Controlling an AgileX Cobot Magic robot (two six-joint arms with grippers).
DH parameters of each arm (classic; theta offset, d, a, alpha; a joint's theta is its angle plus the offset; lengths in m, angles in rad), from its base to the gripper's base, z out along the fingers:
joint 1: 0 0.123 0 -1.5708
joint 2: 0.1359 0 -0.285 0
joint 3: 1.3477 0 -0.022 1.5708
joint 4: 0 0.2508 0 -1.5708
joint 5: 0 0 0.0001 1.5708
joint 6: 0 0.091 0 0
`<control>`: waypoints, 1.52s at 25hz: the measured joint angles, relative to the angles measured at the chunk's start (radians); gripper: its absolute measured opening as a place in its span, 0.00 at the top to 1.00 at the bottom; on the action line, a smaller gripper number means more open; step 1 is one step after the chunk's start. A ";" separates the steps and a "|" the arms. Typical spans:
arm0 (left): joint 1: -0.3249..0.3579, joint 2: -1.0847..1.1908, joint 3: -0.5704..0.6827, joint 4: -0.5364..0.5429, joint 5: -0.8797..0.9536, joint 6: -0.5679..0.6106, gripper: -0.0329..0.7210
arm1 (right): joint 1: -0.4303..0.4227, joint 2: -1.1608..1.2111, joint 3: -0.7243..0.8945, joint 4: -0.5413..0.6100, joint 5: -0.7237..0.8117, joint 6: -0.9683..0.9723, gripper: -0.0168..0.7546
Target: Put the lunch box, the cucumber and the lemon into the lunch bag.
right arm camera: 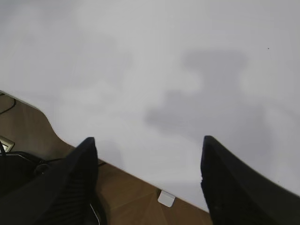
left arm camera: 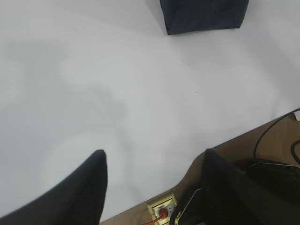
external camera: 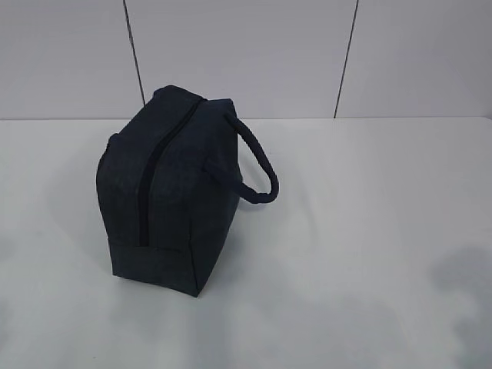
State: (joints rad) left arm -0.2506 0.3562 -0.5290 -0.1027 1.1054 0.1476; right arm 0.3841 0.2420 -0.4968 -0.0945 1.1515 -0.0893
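Note:
The lunch bag (external camera: 173,192) is a boxy dark navy fabric bag standing left of the middle of the white table, its zipper closed along the top and its loop handle (external camera: 257,169) sticking out to the right. The lower end of the lunch bag (left arm camera: 204,16) shows at the top of the left wrist view. The lunch box, the cucumber and the lemon are out of view. My left gripper (left arm camera: 152,157) hangs open over the table's front edge, far from the bag, with nothing between its fingers. My right gripper (right arm camera: 147,145) is open and empty too, above the front edge.
The white table (external camera: 369,231) ends at a grey panelled wall behind. Below the front edge lies a wooden floor with a floor socket holding a red plug (left arm camera: 162,212), cables (left arm camera: 276,140) and a small white tab (right arm camera: 166,198) under the table's edge.

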 joint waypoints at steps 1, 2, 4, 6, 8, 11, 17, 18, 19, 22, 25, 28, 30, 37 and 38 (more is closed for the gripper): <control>0.000 0.000 0.000 0.000 0.000 0.000 0.35 | 0.000 0.000 0.000 0.000 -0.004 0.000 0.30; 0.000 0.000 0.000 0.000 0.000 0.000 0.35 | 0.000 0.000 0.000 0.000 -0.008 0.001 0.30; 0.000 0.000 0.000 0.000 0.000 0.000 0.35 | 0.000 0.000 0.000 0.000 -0.009 0.001 0.30; 0.000 0.000 0.000 0.000 0.000 0.000 0.36 | 0.000 0.000 0.000 0.000 -0.009 0.002 0.30; 0.000 0.000 0.000 0.000 0.000 0.000 0.36 | 0.000 0.000 0.000 0.000 -0.009 0.004 0.30; 0.000 0.000 0.000 0.000 -0.002 0.000 0.36 | 0.000 0.000 0.000 0.000 -0.009 0.004 0.30; 0.000 0.000 0.000 0.000 -0.002 0.000 0.39 | 0.000 0.000 0.000 0.000 -0.009 0.004 0.30; 0.000 0.000 0.000 0.000 -0.002 0.000 0.40 | 0.000 0.000 0.000 0.000 -0.011 0.004 0.30; 0.000 0.000 0.000 0.000 -0.002 0.000 0.40 | 0.000 0.000 0.000 0.000 -0.011 0.004 0.30; 0.016 -0.027 0.000 0.000 -0.002 0.000 0.41 | -0.015 -0.024 0.000 0.000 -0.011 0.004 0.30; 0.089 -0.083 0.000 0.000 -0.002 0.000 0.41 | -0.077 -0.060 0.000 0.000 -0.011 0.004 0.30; 0.176 -0.159 0.000 0.000 -0.002 0.000 0.41 | -0.173 -0.093 0.000 -0.001 -0.011 0.004 0.30; 0.220 -0.209 0.000 0.000 -0.002 0.000 0.41 | -0.236 -0.113 0.000 -0.004 -0.011 0.004 0.30; 0.288 -0.346 0.000 0.000 0.004 0.000 0.44 | -0.326 -0.230 0.000 -0.006 -0.011 0.004 0.30; 0.288 -0.346 0.000 0.000 0.006 0.000 0.44 | -0.328 -0.246 0.000 -0.006 -0.011 0.004 0.30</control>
State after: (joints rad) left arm 0.0373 0.0105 -0.5290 -0.1027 1.1116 0.1476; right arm 0.0559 -0.0040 -0.4968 -0.1006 1.1408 -0.0857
